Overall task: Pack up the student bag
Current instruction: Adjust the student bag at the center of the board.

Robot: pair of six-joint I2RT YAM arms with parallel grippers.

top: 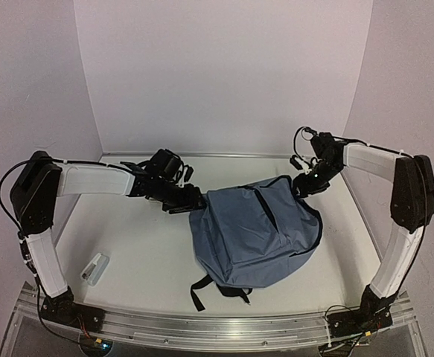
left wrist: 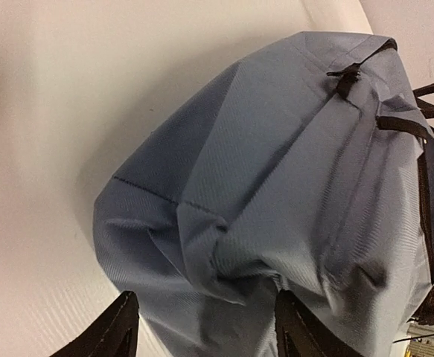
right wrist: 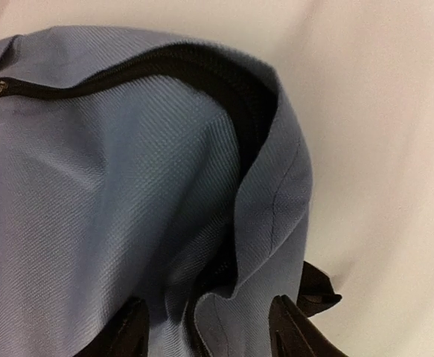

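Observation:
The student bag, a slate-blue backpack, lies in the middle of the table with its black straps trailing toward the near edge. My left gripper is at the bag's left upper corner. In the left wrist view the left gripper is open, and creased bag fabric bulges loosely between the spread fingers. My right gripper is at the bag's far right corner. In the right wrist view it is open too, straddling a fold of the bag beside the unzipped black-lined opening.
A small white object lies on the table at the near left, beside the left arm's upright link. White walls close in the back and sides. A metal rail runs along the near edge. A black strap end sticks out beside the right finger.

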